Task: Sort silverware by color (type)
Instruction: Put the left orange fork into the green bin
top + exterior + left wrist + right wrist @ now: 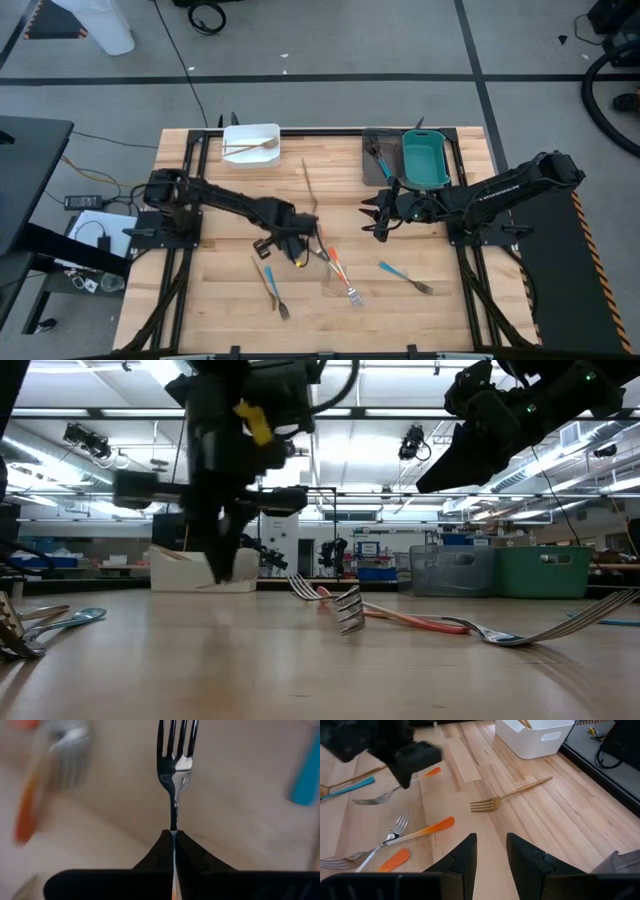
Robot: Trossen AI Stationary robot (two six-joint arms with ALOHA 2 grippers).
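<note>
Steel fork (175, 765) — neck pinched between the closed fingers of the left gripper (174, 834), low over the table's (220, 300) middle, among scattered orange-handled forks (405, 836). Gold fork (507, 796) — lying alone near the white bin (250, 143). Blue-handled fork (402, 276) — toward the right. Right gripper (489, 851) — fingers parted, holding nothing, beside the teal bin (426, 160).

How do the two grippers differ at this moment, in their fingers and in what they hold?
The left gripper has its fingers shut on a metal-tined fork, which sticks straight out past the fingertips. The right gripper has its fingers apart and holds nothing. The left works over the scattered silverware at mid-table; the right hangs near the teal bin, facing the gold fork. Both have dark fingers.
</note>
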